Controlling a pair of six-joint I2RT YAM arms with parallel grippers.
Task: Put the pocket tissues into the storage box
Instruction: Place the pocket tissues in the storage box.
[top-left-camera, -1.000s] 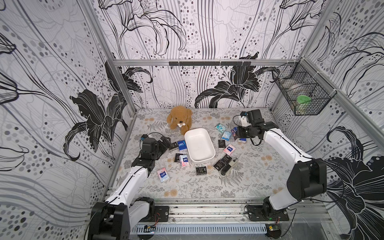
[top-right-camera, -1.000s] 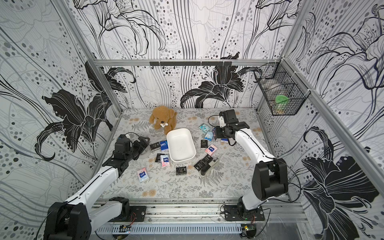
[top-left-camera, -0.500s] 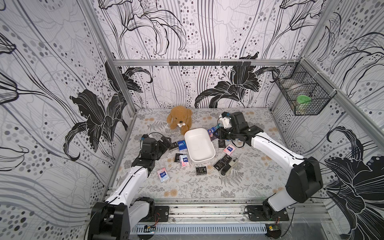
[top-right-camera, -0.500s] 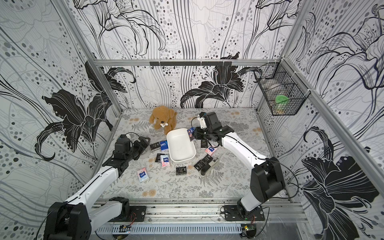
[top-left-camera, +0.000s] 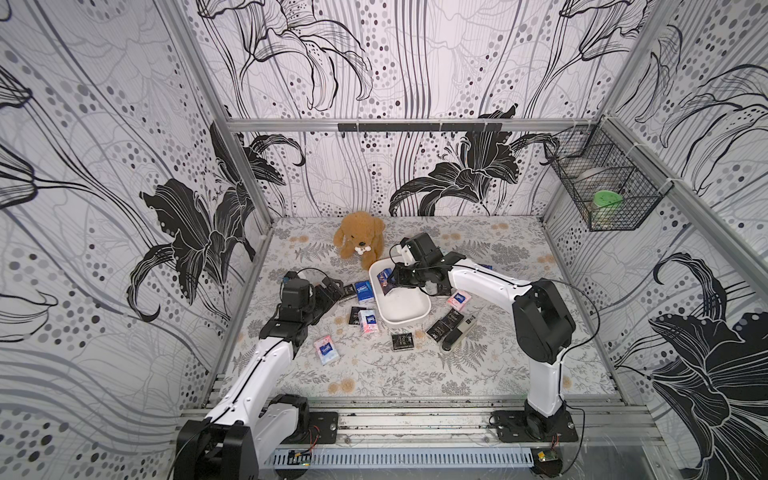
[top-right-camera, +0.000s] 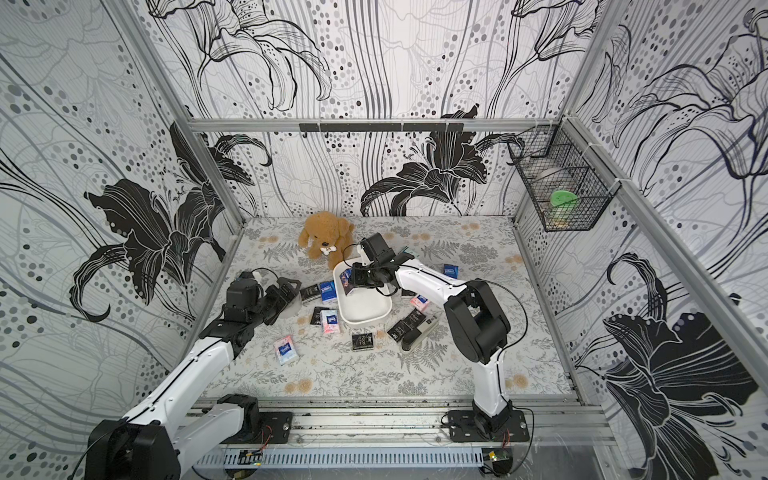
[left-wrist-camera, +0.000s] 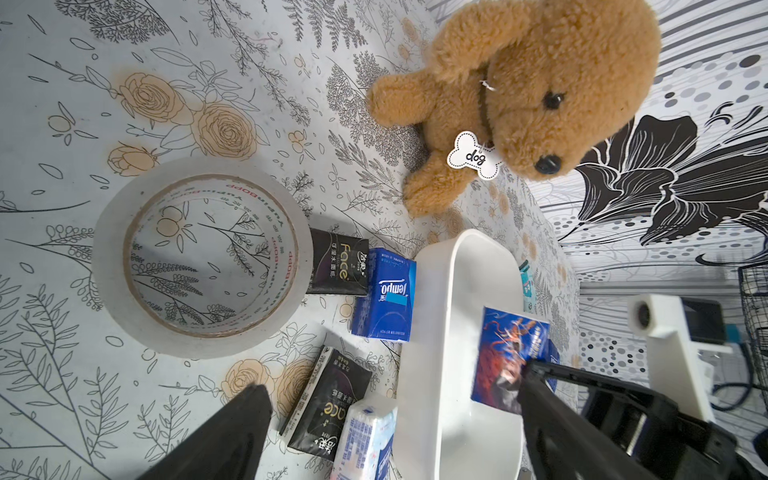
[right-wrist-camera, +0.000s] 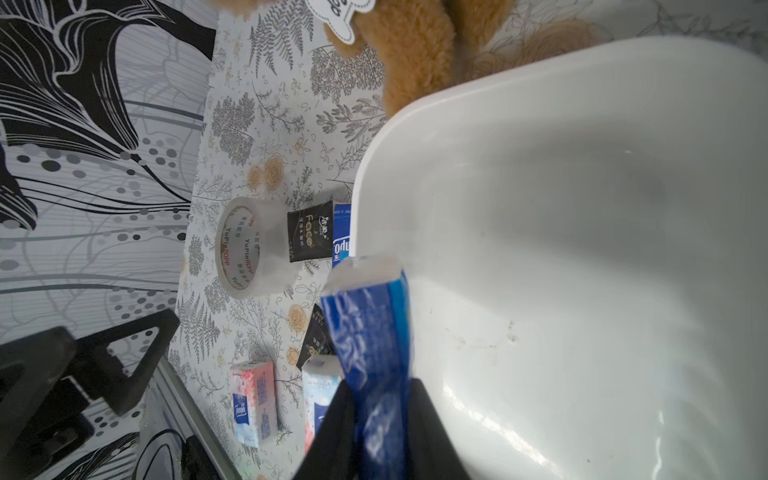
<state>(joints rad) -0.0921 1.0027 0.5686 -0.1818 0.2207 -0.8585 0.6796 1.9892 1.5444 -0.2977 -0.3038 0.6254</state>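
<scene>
White plastic storage box (top-left-camera: 405, 309) sits mid-bench, long axis running front to back, w/ a plush dog (top-left-camera: 359, 239) just beyond its far end. R claw (right-wrist-camera: 380, 384) hangs over the box's far left corner, jaws narrow, pinching a dark blue tissue pkt (top-right-camera: 346, 276) on edge. The pkt is right by the left rim, above the box's plain inside, not touching the bottom. L claw (top-left-camera: 332, 289) is spread wide, gripping nothing, high above the bench by a clear tape roll (left-wrist-camera: 199, 347) left of the box.

Box's left rim is crowded: blue Tempo pkt (left-wrist-camera: 384, 297) just beside it, black Face pkt (left-wrist-camera: 338, 268) btw that and the tape roll, then a black pkt (top-left-camera: 354, 315) side by side w/ a pink-white pkt (top-left-camera: 369, 323). Right rim: pink pkt (top-left-camera: 459, 300) just beside it, black pkts (top-left-camera: 445, 325) and a black-silver stapler-like thing (top-left-camera: 457, 336) near the front right corner. A lone pink-white pkt (top-left-camera: 326, 350) and a lone black pkt (top-left-camera: 402, 341) lie apart toward the front. Bench (top-left-camera: 415, 378) front strip and right side lie open.
</scene>
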